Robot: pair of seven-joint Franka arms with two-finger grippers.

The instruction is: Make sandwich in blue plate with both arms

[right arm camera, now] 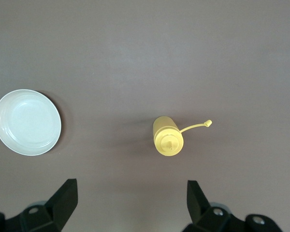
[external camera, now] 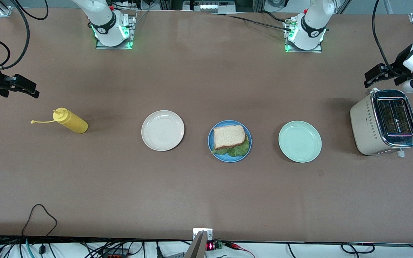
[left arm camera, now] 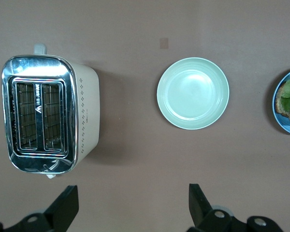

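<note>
Sitting finished on the blue plate (external camera: 229, 141) at the middle of the brown bench (external camera: 206, 190): the sandwich (external camera: 230, 139), top bread slice shifted to one side of the stack, ruffled lettuce spilling out along the edge nearer the front camera and touching the plate's rim there. Showing only as a sliver at the edge of the left wrist view, so the lower slice perhaps lying hidden under the leaf.

Flanking the blue plate in one row: the cream-white plate (external camera: 162, 130) toward the right arm's end, the mint-green plate (external camera: 299, 141) toward the left arm's end, each well apart from it. Standing upright past the cream-white plate: the yellow squeeze bottle (external camera: 70, 121), cap dangling off on its tether. Resting past the mint-green plate: the cream toaster (external camera: 384, 122), chrome top, both slots showing bare wire racks.

Hanging in the air above the bench just beside the toaster: the left pincer (external camera: 373, 77), fingers (left arm camera: 64, 208) spread wide, gripping nothing. Hovering above the bench near the squeeze bottle: the right pincer (external camera: 23, 87), fingers (right arm camera: 63, 202) likewise spread wide, holding nothing. Both arms waiting out at their own ends of the bench.
</note>
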